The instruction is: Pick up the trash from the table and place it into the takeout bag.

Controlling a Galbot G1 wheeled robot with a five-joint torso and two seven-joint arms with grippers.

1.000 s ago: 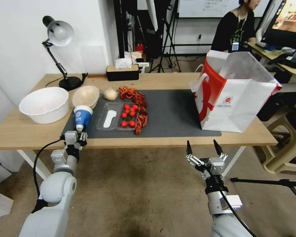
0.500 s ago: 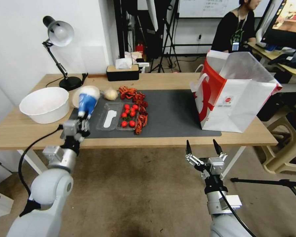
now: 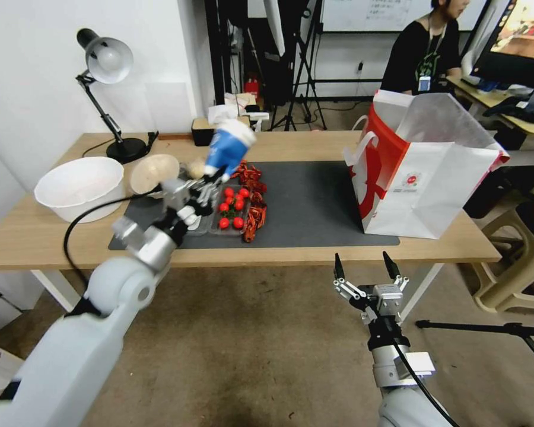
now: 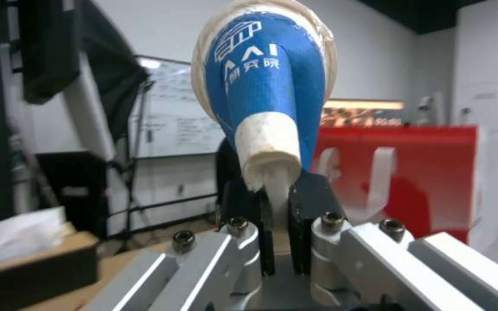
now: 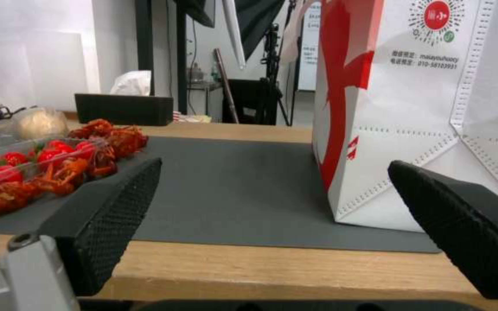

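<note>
Since the earlier frames the blue paper cup has been carried up and rightward, from the left edge of the dark mat to above the clear tray of tomatoes at centre-left of the head view. Its crushed white base is pinched by the left tool, whose jaws are narrowed onto it, rim tilted toward the upper right. The right tool is held wide and empty below the bench edge, lower centre-right. The takeout bag stands upright on the mat's right end.
</note>
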